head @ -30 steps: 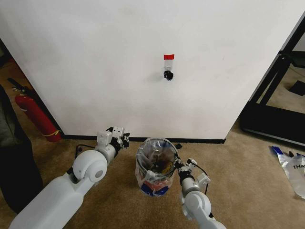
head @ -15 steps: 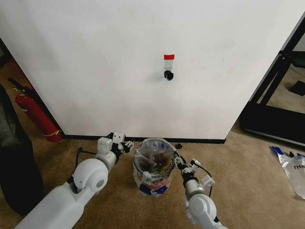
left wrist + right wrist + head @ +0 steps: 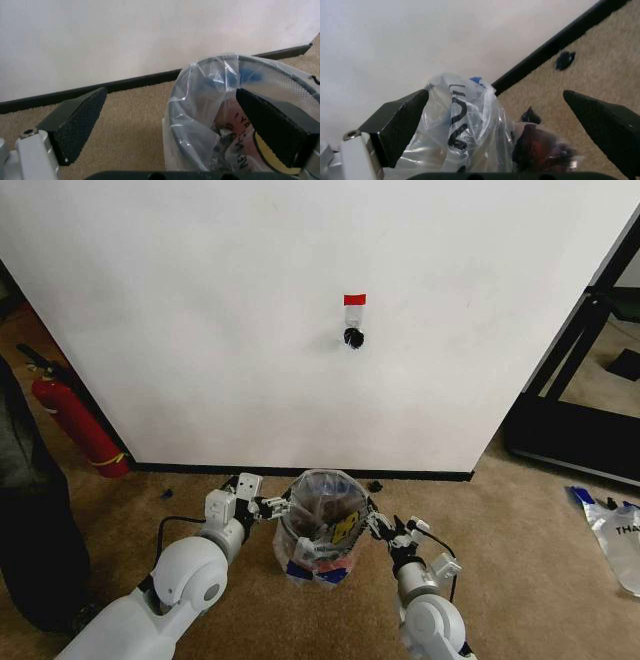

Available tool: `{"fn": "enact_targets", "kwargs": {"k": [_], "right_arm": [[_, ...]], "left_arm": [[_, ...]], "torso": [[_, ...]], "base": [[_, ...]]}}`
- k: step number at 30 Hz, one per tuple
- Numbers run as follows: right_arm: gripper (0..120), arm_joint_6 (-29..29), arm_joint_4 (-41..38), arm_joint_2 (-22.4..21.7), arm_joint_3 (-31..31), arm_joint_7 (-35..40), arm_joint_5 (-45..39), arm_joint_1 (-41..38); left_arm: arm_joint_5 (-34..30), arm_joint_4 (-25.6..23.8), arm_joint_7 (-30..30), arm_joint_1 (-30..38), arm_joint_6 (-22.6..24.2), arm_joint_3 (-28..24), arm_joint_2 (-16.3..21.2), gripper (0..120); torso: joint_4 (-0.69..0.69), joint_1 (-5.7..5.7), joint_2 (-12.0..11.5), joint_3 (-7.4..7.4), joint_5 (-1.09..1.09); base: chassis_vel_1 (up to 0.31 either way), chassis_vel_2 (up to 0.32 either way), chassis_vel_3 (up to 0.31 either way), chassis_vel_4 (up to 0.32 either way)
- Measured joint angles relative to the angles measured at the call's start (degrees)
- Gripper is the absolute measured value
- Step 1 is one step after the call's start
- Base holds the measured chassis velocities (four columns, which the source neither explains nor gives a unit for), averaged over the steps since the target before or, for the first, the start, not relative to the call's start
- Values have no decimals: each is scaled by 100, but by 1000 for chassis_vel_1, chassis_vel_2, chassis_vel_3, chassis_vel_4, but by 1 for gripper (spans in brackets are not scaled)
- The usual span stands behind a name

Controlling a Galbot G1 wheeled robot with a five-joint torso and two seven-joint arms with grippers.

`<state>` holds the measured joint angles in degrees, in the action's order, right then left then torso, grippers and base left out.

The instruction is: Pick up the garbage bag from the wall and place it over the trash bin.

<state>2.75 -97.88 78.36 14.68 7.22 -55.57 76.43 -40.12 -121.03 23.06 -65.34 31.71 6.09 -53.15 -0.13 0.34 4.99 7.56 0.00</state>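
Observation:
The trash bin [image 3: 322, 530] stands on the carpet by the wall [image 3: 200, 300], with the clear garbage bag [image 3: 318, 510] draped in and over its rim. My left gripper [image 3: 274, 507] is open at the bin's left side. In the left wrist view my left gripper [image 3: 170, 92] has wide-spread fingers [image 3: 80, 123] straddling the bag [image 3: 210, 97] and the bin rim [image 3: 280, 71]. My right gripper [image 3: 382, 526] is open at the bin's right side. In the right wrist view my right gripper [image 3: 496, 93] has bag plastic [image 3: 460, 127] lying between its pads [image 3: 402, 120].
A black hook [image 3: 352, 337] sits under a red tape strip [image 3: 354, 299] on the wall. A red fire extinguisher [image 3: 75, 425] leans at the left beside a dark bulky object [image 3: 30, 530]. Another clear-and-blue bag [image 3: 615, 530] lies at the right, near a black frame [image 3: 575, 380].
My left gripper has moved right and down from beside the bin to its left rim. The right arm drew back a little. The bag's top shifted slightly.

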Motion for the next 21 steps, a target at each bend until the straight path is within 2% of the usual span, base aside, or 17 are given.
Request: {"fn": "enact_targets", "kwargs": {"k": [5, 6, 8, 9, 14, 15, 16, 19, 21], "right_arm": [[100, 256, 11, -58, 80, -487, 160, 77], [100, 355, -37, -68, 128, -587, 309, 132], [100, 655, -194, -48, 324, -732, 893, 289], [100, 655, -194, -48, 324, -732, 893, 289], [100, 1468, -733, 231, 1227, -723, 2801, 975], [100, 1594, -843, 273, 1361, -694, 3063, 1144], [100, 1594, -843, 273, 1361, -694, 3063, 1144], [100, 2087, -1240, 432, 1719, -524, 3783, 1813], [100, 2340, -1494, 538, 1915, -471, 4056, 2269]], "left_arm": [[22, -41, -1, -13, -164, 33, -5, 100], [69, -17, -44, -33, -352, 52, -16, 100], [367, 173, -214, -129, -1018, 142, -97, 100], [367, 173, -214, -129, -1018, 142, -97, 100], [672, 586, -609, -615, -2740, 658, -405, 100], [822, 662, -732, -734, -3100, 787, -469, 100], [822, 662, -732, -734, -3100, 787, -469, 100], [1486, 878, -1100, -1159, -4229, 1220, -742, 100], [1661, 885, -1230, -1479, -4729, 1466, -909, 100]], "torso": [[0, 0, 0, 0, 0], [0, 0, 0, 0, 1], [-1, 0, 0, 0, 0], [-1, 0, 0, 0, 0], [-1, 0, 0, 0, -1], [-1, 0, 0, 0, 1], [-1, 0, 0, 0, 1], [0, 0, 0, -1, -1], [-2, 0, 0, -1, -2]], "base": [[0, 0, 0, 0], [0, 0, 0, 0], [0, 0, 0, 0], [0, 0, 0, 0], [0, 0, 0, 0], [0, 0, 0, 0], [0, 0, 0, 0], [0, 0, 0, 0], [0, 0, 0, 0]]}}
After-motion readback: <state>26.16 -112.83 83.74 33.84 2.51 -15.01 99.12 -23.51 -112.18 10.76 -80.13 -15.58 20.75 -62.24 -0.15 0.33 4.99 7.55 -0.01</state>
